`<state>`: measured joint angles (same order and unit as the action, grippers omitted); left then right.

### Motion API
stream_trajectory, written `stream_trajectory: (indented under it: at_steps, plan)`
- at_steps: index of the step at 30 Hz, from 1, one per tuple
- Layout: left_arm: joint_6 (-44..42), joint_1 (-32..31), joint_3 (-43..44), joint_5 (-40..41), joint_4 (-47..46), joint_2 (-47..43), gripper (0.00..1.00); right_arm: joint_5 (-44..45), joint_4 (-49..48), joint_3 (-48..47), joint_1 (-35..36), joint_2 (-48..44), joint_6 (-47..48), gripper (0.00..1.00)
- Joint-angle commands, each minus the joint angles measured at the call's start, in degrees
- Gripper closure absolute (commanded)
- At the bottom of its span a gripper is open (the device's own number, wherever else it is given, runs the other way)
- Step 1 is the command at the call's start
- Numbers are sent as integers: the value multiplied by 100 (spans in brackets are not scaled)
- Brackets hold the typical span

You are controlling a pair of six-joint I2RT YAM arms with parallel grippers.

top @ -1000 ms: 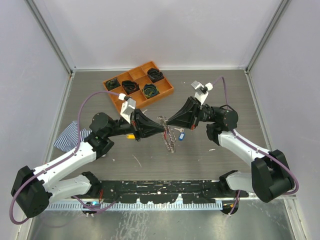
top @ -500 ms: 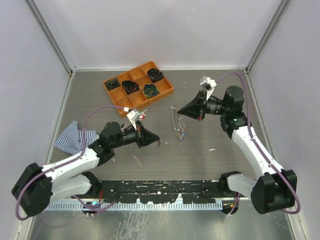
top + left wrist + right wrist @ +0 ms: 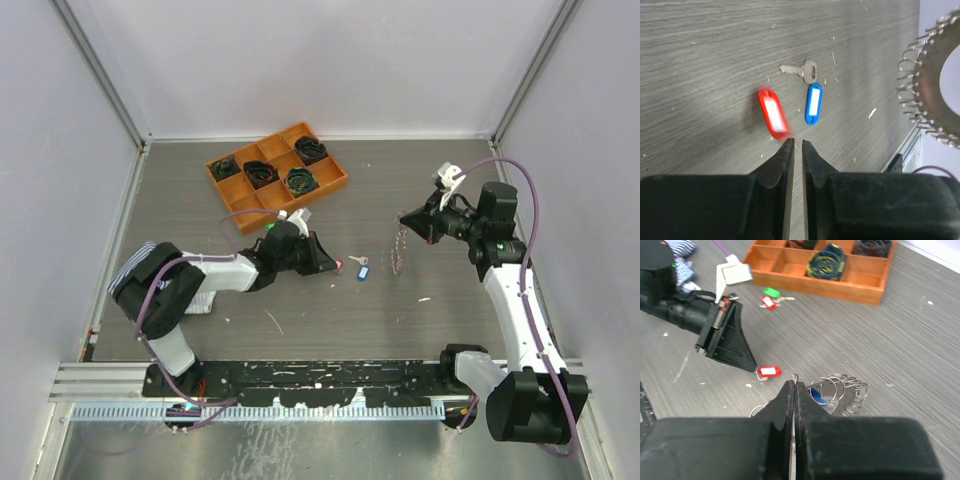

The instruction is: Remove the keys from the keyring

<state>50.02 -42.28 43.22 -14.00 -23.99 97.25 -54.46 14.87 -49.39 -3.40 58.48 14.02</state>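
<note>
**Right tool has the keyring, left tool grips nothing**

From above, your right tool (image 3: 408,220) is pinched tight on the keyring (image 3: 400,250), which hangs from it at 3 o'clock of the blue-tagged key (image 3: 362,270) lying on the surface (image 3: 444,151). Your left tool (image 3: 322,262) sits low, with the red tag (image 3: 338,265) just off its tip.

In your left wrist view, the jaws stand a sliver apart with nothing between them. The blurred red tag is at 11 o'clock of the fingertips.

In your right wrist view, the jaws are closed on the ring's wire, and the keyring bunches at 3 o'clock.
</note>
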Motion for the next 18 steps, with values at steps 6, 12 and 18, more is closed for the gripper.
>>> stream_trajectory:
  at_steps: [6, 12, 18]
  plan:
    - [-228, 101, 236, 1017, 292, -255, 49, 1656, 83, -279, -209, 399, 647, 99]
    - [-1465, 317, -577, 1774, 745, -2258, 31, 2048, 534, -1582, 27, 2300, 663, 99]
    - [-2502, 401, -1183, 1824, 1686, -4583, 13, 3218, 388, -2830, 794, 3816, 282, 99]
